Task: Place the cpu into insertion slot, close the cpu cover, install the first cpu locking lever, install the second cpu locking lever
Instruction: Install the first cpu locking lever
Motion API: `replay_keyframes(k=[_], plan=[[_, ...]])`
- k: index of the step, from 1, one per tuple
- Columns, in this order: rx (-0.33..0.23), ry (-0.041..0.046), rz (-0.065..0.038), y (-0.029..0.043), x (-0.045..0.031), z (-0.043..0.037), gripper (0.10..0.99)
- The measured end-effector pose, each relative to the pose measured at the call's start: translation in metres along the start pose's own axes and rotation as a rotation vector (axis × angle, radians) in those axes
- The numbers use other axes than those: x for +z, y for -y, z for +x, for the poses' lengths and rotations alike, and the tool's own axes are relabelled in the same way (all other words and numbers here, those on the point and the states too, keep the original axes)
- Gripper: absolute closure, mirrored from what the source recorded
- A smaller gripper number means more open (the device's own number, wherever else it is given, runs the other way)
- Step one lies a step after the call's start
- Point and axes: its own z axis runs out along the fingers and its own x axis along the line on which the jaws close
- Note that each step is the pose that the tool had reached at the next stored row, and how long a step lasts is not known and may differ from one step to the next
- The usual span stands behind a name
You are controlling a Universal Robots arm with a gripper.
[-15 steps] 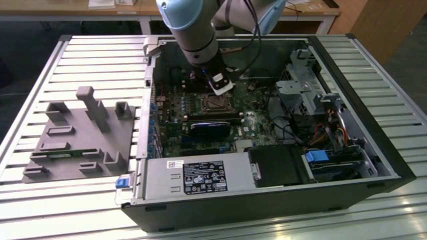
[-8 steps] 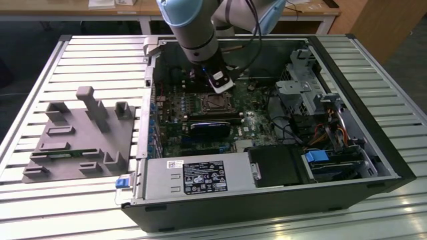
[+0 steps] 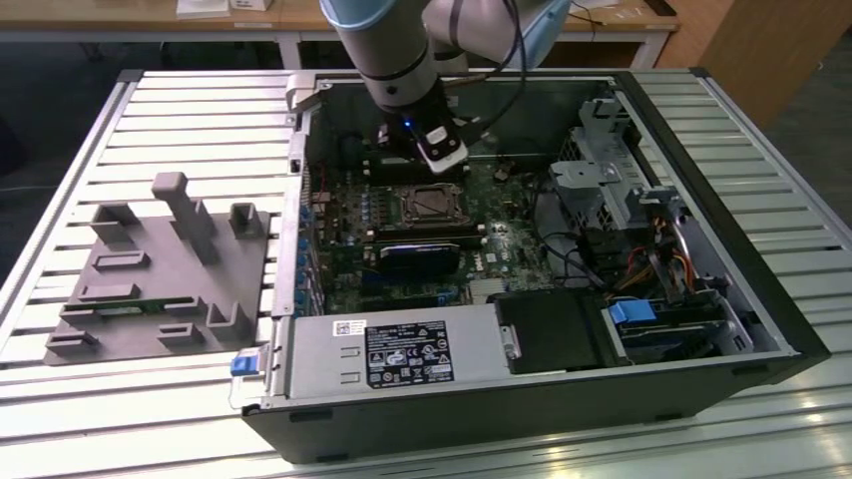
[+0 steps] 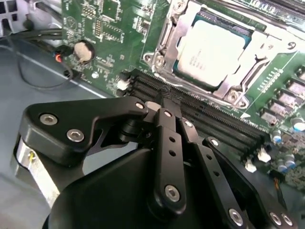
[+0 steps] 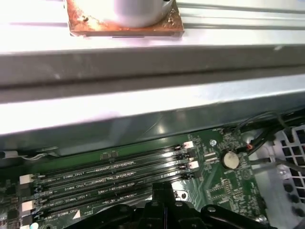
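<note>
The cpu (image 4: 214,47), a flat square with a silver top, lies seated in the insertion slot (image 3: 429,205) on the green board. The cpu cover (image 4: 165,45), a thin metal frame, lies flat around the chip, whose top shows through its window. My gripper (image 3: 444,163) hangs just behind the socket, over the long black memory slots (image 4: 214,124). Its black fingers meet at the tips (image 4: 167,98) with nothing between them. In the first wrist view the gripper (image 5: 162,188) tip sits low above those same slots. I cannot tell how the locking levers stand.
The open computer case's wall (image 5: 143,105) rises close behind the gripper. A coin battery (image 4: 83,50) and loose cables lie beside the slots. A drive cage (image 3: 613,180) is at the exterior view's right, a power supply (image 3: 386,349) in front, and a grey fixture plate (image 3: 160,269) outside on the left.
</note>
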Motion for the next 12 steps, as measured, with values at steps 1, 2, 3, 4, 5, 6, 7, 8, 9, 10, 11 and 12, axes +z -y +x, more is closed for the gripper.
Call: replay_keyframes(k=[1, 2, 3, 4, 5, 6, 7, 8, 9, 10, 11, 12], plan=[[0.0, -0.0001, 0.0, -0.0006, -0.0021, -0.0006, 0.98], [0.0, 0.0, 0.0, -0.0012, -0.0039, -0.0011, 0.98], [0.0, 0.0, 0.0, -0.0016, -0.0049, -0.0014, 0.98], [0.0, 0.0, 0.0, -0.0016, -0.005, -0.0015, 0.98], [0.0, 0.0, 0.0, -0.0016, -0.005, -0.0015, 0.98], [0.0, 0.0, 0.0, -0.0016, -0.005, -0.0015, 0.98], [0.0, 0.0, 0.0, -0.0016, -0.005, -0.0014, 0.98], [0.0, 0.0, 0.0, -0.0016, -0.005, -0.0014, 0.98], [0.0, -0.0002, 0.0, -0.0016, -0.005, -0.0014, 0.98], [0.001, -0.0031, 0.001, -0.0016, -0.0049, -0.0016, 0.98], [0.003, -0.0122, 0.004, -0.0017, -0.0048, -0.002, 0.98], [0.006, -0.025, 0.009, -0.0017, -0.0044, -0.0026, 0.98]])
